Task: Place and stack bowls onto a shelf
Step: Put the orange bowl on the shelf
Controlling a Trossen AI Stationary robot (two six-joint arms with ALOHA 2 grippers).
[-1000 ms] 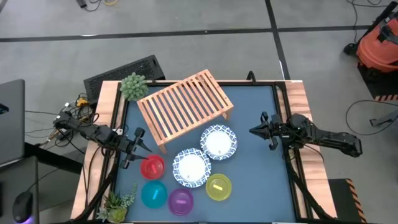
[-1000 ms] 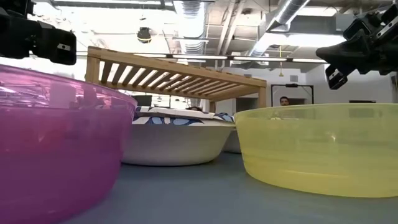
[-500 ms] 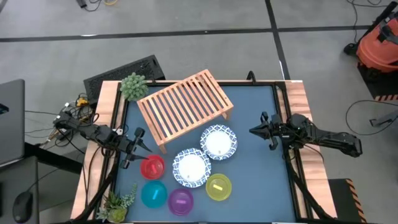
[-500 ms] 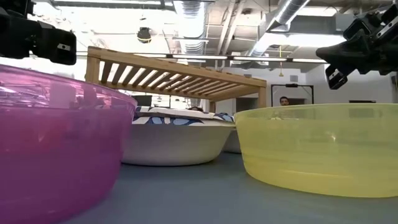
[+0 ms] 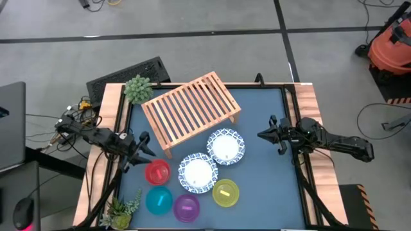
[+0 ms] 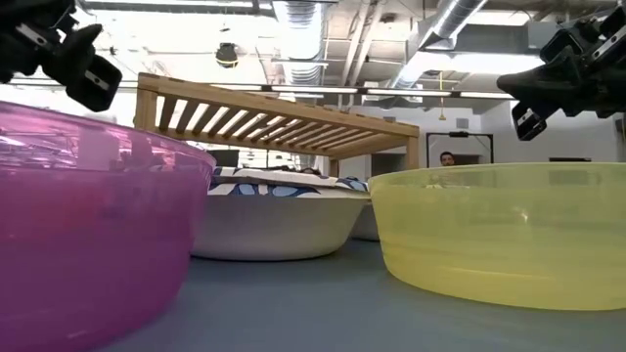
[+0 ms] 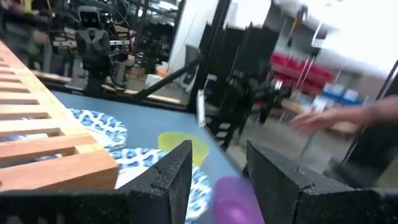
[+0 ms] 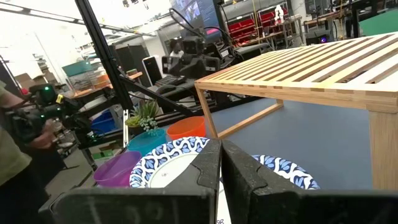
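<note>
The light-wood slatted shelf stands on its short legs at the table's far middle. Near it rest two white bowls with blue rims. A red bowl, a cyan bowl, a purple bowl and a yellow bowl sit along the near side, each on its base. My left gripper hovers open at the table's left side, just left of the red bowl; in its wrist view the fingers stand apart. My right gripper hangs shut at the right side, pointing toward the bowls.
A small green plant stands at the far left corner and another at the near left corner. A black slab lies beyond the far left edge. A person's hand shows in the room beyond the table.
My left gripper has turned about its wrist: in the low view its dark body, level before, now stands slanted. It has stayed beside the red bowl. The bowls and the shelf have kept still.
</note>
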